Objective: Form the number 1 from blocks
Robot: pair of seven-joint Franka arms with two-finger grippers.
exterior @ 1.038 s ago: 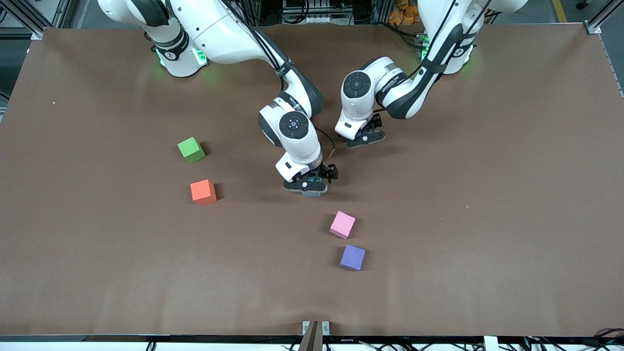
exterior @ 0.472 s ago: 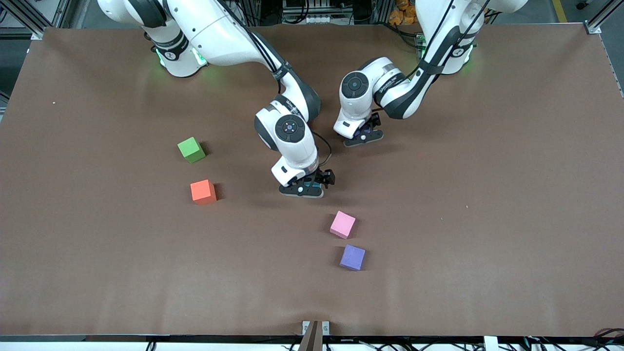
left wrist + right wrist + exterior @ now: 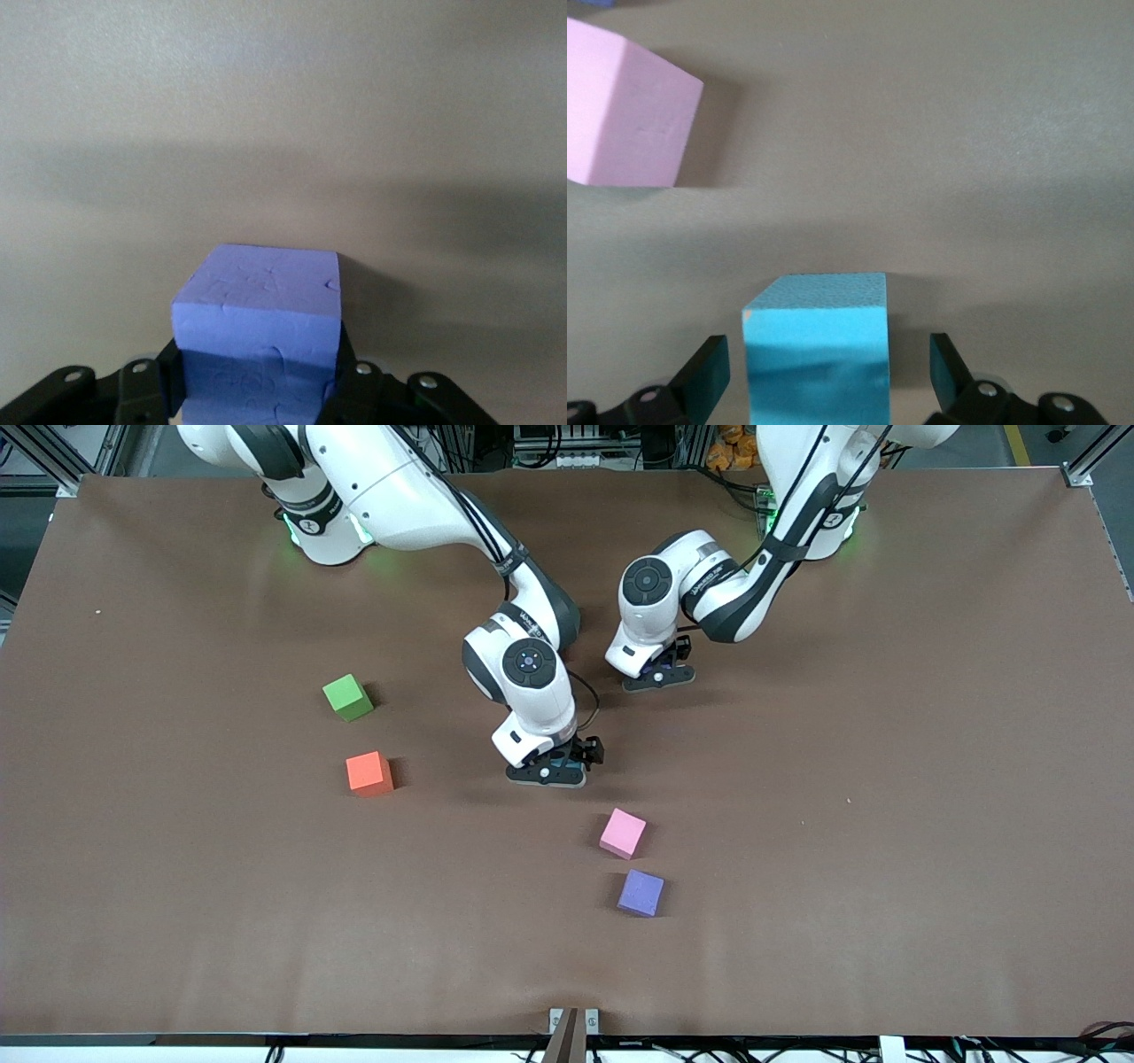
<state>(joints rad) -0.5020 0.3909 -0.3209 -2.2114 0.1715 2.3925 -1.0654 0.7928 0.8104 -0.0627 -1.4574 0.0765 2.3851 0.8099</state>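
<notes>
No readable writing appears on any block; the lettering printed on the arm casings is too small to read.

The left gripper point(image 3: 657, 679) is low at the table point(image 3: 886, 779) near mid-table, its fingers closing on two opposite faces of a periwinkle block point(image 3: 259, 341). The block's top face is level.

The right gripper point(image 3: 551, 772) is also low at the table, nearer to the front camera than the left gripper. Its fingers point(image 3: 702, 370) are spread, with a light blue block point(image 3: 816, 345) between them and a visible gap on each side. This block sits flat.

A pink block point(image 3: 623, 833) and a purple block point(image 3: 640, 893) lie nearer to the front camera than the right gripper, the purple one nearest. Both are turned slightly askew to the table edge.

A green block point(image 3: 347, 697) and an orange block point(image 3: 368, 771) lie toward the right arm's end. All blocks are cubes (no long axis).
</notes>
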